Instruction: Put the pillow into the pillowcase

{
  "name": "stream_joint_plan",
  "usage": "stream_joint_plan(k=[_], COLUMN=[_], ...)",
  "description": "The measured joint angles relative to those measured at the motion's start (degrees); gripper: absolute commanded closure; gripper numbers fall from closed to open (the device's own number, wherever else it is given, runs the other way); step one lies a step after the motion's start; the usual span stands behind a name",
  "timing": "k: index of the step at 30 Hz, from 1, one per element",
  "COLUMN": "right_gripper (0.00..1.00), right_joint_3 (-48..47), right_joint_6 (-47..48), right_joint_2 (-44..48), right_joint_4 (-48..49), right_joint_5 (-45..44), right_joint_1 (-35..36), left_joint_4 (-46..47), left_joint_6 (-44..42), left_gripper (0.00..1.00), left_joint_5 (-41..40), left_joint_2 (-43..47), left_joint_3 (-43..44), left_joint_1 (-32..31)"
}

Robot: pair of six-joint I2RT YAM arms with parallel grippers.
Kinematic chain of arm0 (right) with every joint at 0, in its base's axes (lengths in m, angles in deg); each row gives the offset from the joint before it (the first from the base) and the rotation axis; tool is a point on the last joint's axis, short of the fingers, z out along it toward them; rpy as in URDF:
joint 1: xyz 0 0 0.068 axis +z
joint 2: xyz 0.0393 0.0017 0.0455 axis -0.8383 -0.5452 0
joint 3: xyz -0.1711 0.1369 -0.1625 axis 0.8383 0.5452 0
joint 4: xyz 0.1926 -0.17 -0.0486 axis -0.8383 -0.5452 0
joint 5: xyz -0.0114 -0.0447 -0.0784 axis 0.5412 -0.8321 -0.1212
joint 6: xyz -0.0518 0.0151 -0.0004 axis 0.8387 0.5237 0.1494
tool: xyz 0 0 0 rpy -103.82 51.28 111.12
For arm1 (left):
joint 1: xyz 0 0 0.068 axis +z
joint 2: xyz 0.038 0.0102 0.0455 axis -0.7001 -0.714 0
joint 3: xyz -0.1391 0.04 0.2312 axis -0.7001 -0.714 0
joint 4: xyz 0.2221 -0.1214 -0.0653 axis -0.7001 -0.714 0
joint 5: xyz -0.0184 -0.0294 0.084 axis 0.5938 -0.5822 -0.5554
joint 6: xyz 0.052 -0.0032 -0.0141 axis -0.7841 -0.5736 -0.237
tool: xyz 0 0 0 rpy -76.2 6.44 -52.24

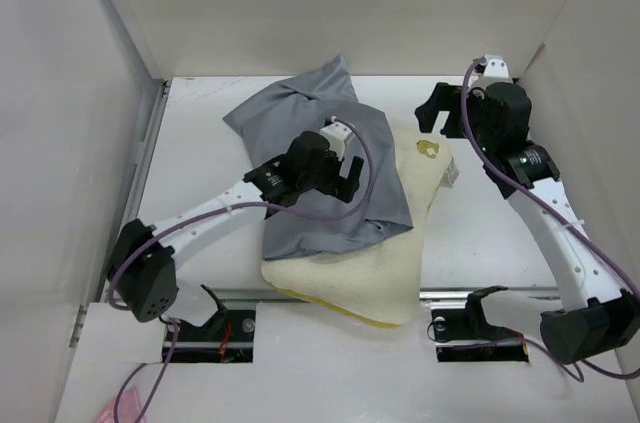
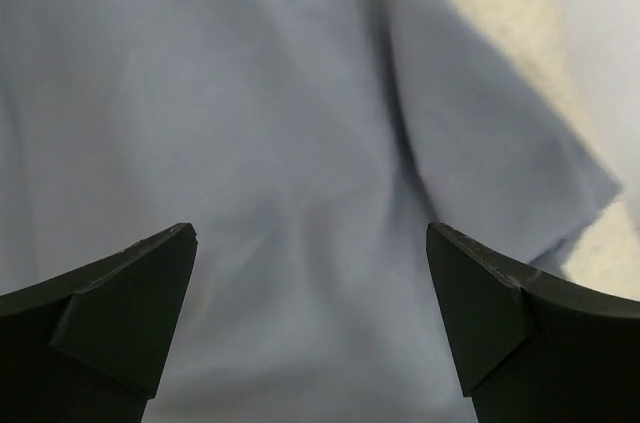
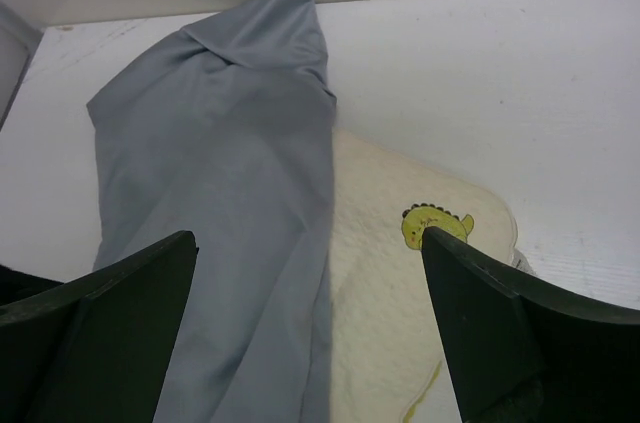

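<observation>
**A:** Where is the pillow (image 1: 345, 278)?

**B:** Mid-table (image 1: 195, 143). It runs from its dinosaur emblem (image 1: 427, 149) corner at 1 o'clock down to the near edge at 6 o'clock. The pillowcase (image 1: 290, 113) is draped over its left half, not around it, and a bunched tail trails off toward 11 o'clock. The pillow's right strip and near end are bare.

**A:** And the left arm (image 1: 200, 213)?

**B:** It starts from its base at 7 o'clock and stretches low toward the centre, forearm pointing to about 2 o'clock. The left gripper (image 1: 350, 175) is over the grey cloth. In the wrist view the fingers are spread wide with only fabric below and nothing pinched. I can't tell if the tips touch the fabric.

**A:** And the right arm (image 1: 560, 233)?

**B:** It climbs from 5 o'clock up the right side, elbows at about 2 o'clock, then the wrist folds back toward 9 o'clock. The right gripper (image 1: 440, 115) hangs in the air beside the emblem corner, jaws wide apart and empty, looking down on both fabrics.
</observation>
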State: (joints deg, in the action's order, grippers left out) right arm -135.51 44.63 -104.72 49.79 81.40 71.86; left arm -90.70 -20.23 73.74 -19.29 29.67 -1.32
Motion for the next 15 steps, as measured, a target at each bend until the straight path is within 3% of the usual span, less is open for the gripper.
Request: stream_joint_plan(k=[5,9,10,15], right_gripper=[0.01,0.01,0.01,0.01], right_joint_3=[1.03,5.97,7.34,14.25], right_joint_6=[-2.45,-5.33,-6.21,-9.68], right_joint_2=[1.25,1.62,1.44,1.33], right_joint_4=[-1.36,-3.98,-5.33,-8.9], right_joint_5=[-0.9,-4.15,-4.92,-7.17], right_joint_1=[0.0,0.02,0.02,0.0], left_joint_4=[-3.82,-4.37,-4.2,-5.14], left_joint_6=[-0.72,-1.88,-2.36,-1.38], left_gripper=[0.1,0.64,0.99,1.0], left_joint_5=[-1.51,-1.46,-1.79,-4.79], left_joint_2=[-9.97,-14.95,-15.21,-15.52], left_joint_3=[1.49,1.46,1.53,3.61], left_joint_1=[-0.28,-0.28,-0.24,-0.24])
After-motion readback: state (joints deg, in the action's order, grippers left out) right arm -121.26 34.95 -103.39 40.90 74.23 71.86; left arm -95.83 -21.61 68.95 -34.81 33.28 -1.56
